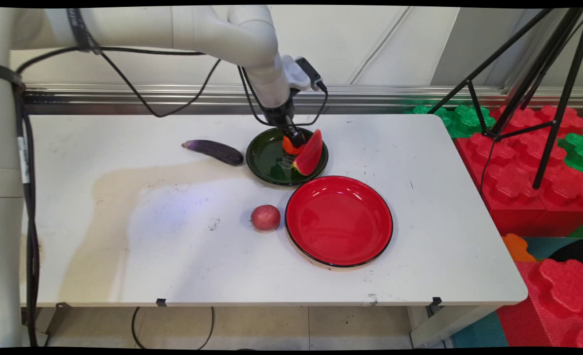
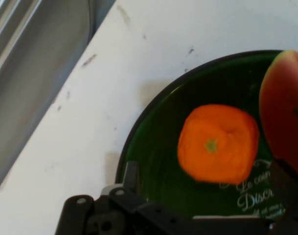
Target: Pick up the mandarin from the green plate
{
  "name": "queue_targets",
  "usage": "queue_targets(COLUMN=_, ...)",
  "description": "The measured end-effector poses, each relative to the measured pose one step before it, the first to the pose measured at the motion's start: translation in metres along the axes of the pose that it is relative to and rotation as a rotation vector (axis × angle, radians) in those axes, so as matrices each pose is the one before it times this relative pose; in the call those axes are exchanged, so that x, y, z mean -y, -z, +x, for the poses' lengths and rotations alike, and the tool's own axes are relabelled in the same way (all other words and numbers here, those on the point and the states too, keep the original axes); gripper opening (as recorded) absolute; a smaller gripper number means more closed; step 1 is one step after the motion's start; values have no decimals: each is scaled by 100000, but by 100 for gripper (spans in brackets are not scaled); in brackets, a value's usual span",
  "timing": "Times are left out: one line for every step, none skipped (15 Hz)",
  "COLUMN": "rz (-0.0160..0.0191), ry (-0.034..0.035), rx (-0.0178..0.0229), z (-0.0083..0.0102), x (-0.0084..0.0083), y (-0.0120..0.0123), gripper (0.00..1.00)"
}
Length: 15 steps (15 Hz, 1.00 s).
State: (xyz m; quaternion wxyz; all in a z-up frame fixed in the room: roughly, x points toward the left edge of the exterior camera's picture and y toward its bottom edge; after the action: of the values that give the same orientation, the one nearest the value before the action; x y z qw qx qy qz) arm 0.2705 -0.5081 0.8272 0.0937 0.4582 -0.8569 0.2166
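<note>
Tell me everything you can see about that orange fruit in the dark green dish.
The orange fruit is round and slightly flattened, like a tangerine, bright orange with a small greenish stem dot facing up. It looks smooth and possibly plastic. It sits inside the dark green dish, toward its far side, next to a watermelon wedge lying in the same dish. The claw hangs right over it, its fingers spread to either side; whether they touch it cannot be told.

Bright even indoor light, soft shadows, glare on red plate (image 1: 339,221), hand view softly blurred
</note>
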Motion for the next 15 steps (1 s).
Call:
queue_targets(rz=-311, ry=-256, rx=135, z=156, x=-105, y=-474, gripper=100)
queue_targets(rz=-247, ry=-194, rx=127, z=127, x=-83, y=-446, gripper=100)
queue_targets(rz=-246, ry=-248, rx=46, z=198, x=-104, y=-631, gripper=100)
queue_targets(rz=3, ry=-10, rx=60, z=69, x=-30, y=-339, gripper=100)
queue_targets(rz=118, ry=26, rx=81, z=110, x=-26, y=-427, gripper=100)
queue_targets(rz=42, ry=83, rx=-32, z=123, x=-58, y=-301, gripper=100)
queue_targets(rz=58, ry=205, rx=-25, z=59, x=-13, y=-278, gripper=100)
queue_targets(rz=-17, ry=176, rx=-6, z=59, x=-34, y=-221, gripper=100)
queue_targets(rz=-60, ry=208, rx=9, z=16, x=-28, y=-121, gripper=100)
queue_targets(rz=-42, ry=158, rx=3, z=11, x=-19, y=-62, gripper=100)
queue_targets(rz=-51, ry=166, rx=19, z=12, x=-33, y=-18, gripper=100)
queue_targets(rz=-40, ry=216, rx=50, z=-21, x=-35, y=9, gripper=100)
queue_targets(rz=47, ry=309, rx=62, z=-97, x=-18, y=158, gripper=100)
queue_targets(rz=34, ry=116, rx=31, z=-64, x=-1, y=154, gripper=100)
queue_targets(rz=21, ry=191, rx=19, z=-119, x=-7, y=246, gripper=100)
